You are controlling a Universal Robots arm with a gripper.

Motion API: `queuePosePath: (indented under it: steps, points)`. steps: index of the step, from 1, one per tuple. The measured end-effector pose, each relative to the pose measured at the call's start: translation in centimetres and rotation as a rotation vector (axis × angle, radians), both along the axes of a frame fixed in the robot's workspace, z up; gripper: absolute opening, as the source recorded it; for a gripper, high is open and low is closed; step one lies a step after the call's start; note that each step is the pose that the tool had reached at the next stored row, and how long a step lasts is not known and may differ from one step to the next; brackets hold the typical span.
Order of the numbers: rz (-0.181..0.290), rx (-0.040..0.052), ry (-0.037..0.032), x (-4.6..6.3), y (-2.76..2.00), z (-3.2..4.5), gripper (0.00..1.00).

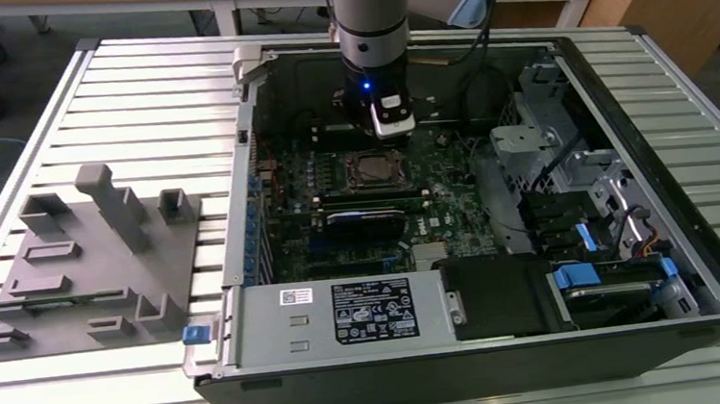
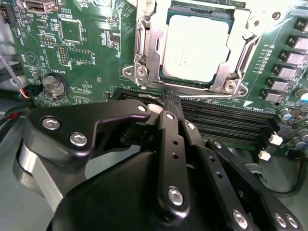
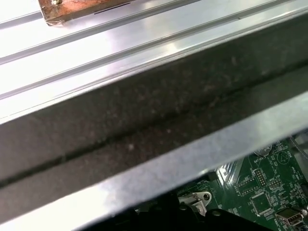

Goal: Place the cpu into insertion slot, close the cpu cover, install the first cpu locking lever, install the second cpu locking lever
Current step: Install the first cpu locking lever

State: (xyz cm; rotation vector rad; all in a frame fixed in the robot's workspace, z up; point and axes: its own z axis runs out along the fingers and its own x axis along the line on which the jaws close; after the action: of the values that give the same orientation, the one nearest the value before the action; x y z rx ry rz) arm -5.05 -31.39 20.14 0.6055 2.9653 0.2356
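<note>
The small silvery-grey square cpu (image 2: 195, 45) lies flat inside the thin metal cpu cover (image 2: 243, 48), just ahead of the black hand (image 2: 172, 100), whose fingers (image 2: 168, 144) are pressed together, empty. It is probably light, stiff and fragile; take its edges only.

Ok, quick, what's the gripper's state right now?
Gripper: fingers closed, nothing held, near the cpu seated in its socket.
</note>
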Motion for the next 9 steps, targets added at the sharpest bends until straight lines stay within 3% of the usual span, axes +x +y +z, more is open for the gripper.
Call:
queuePosePath:
  steps: [9]
  points:
    - [-0.002, -0.0044, -0.0243, 0.0, -0.02, -0.31, 0.11]
